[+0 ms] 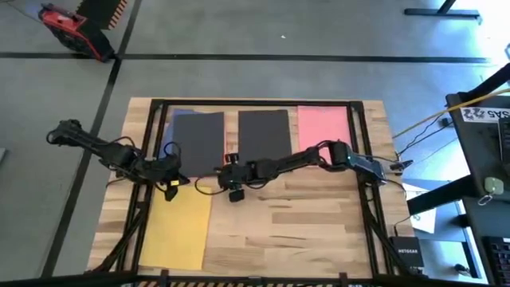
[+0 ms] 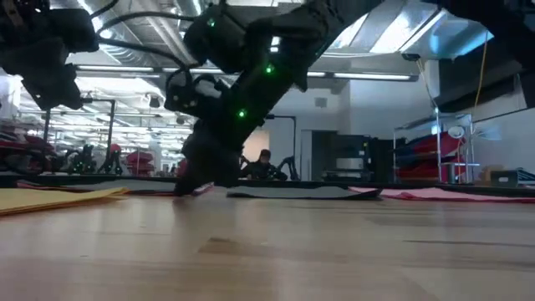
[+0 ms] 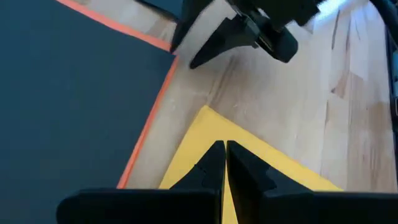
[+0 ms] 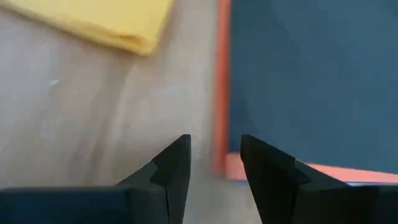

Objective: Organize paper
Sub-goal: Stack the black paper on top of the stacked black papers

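I see the paper spread across the table (image 1: 319, 231): a black sheet (image 1: 198, 139) on an orange sheet (image 4: 221, 93) at upper left, a second black sheet (image 1: 263, 131) at centre top, a pink sheet (image 1: 323, 126) upper right, a yellow sheet (image 1: 179, 227) lower left. My left gripper (image 3: 224, 163) sits pinched shut over the yellow sheet's top corner. My right gripper (image 4: 214, 163) hovers narrowly parted at the orange sheet's lower corner, mid-frame.
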